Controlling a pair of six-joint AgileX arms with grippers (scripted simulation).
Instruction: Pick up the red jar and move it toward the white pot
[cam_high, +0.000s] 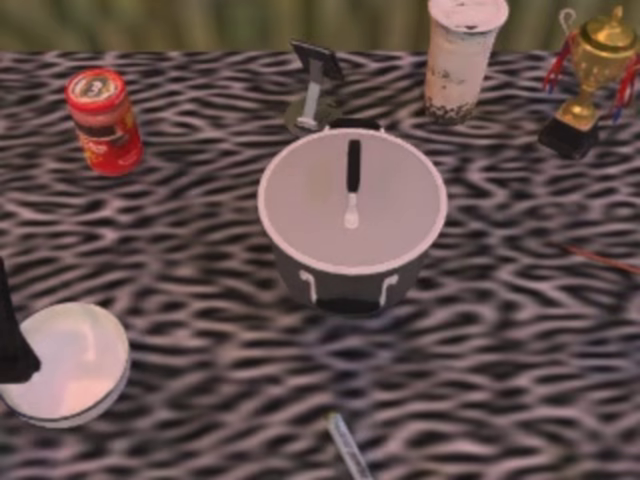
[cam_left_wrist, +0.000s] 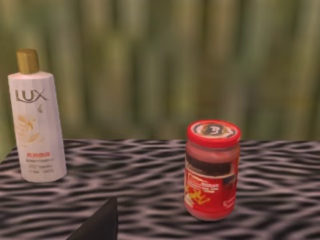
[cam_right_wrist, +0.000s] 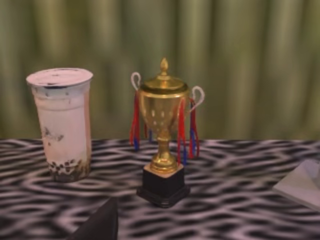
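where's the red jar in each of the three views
Top view: the red jar stands upright at the table's far left, apart from the white pot.
Left wrist view: the jar stands right of centre, a white bottle further left.
Right wrist view: not in it.
Shared landmark: the zebra-striped tablecloth appears in all three views.

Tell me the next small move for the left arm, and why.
Probably carry the left gripper, now at the table's left edge by the white bowl, toward the red jar. The jar stands upright, ungrasped, far left of the white pot. Right arm is out of view.
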